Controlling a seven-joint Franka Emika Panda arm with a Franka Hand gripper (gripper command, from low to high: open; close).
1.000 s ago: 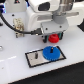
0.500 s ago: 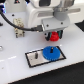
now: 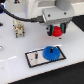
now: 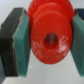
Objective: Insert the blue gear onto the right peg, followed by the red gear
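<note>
The blue gear (image 3: 52, 52) lies flat on the grey plate (image 3: 35, 59), at the plate's end toward the exterior view's right; the peg's top sticks up through its centre hole. A thin dark peg (image 3: 37, 55) stands on the plate's other end. My gripper (image 3: 57, 32) is above and slightly behind the blue gear, shut on the red gear (image 3: 57, 32). In the wrist view the red gear (image 4: 49, 36) fills the frame, clamped between two teal pads (image 4: 21, 42), its centre hole facing the camera.
A small beige and black object (image 3: 19, 29) stands on the white table (image 3: 15, 62) toward the exterior view's left. The arm's white body (image 3: 37, 10) hangs over the back of the table.
The gripper with the red gear has shifted slightly; the blue gear stays on the plate.
</note>
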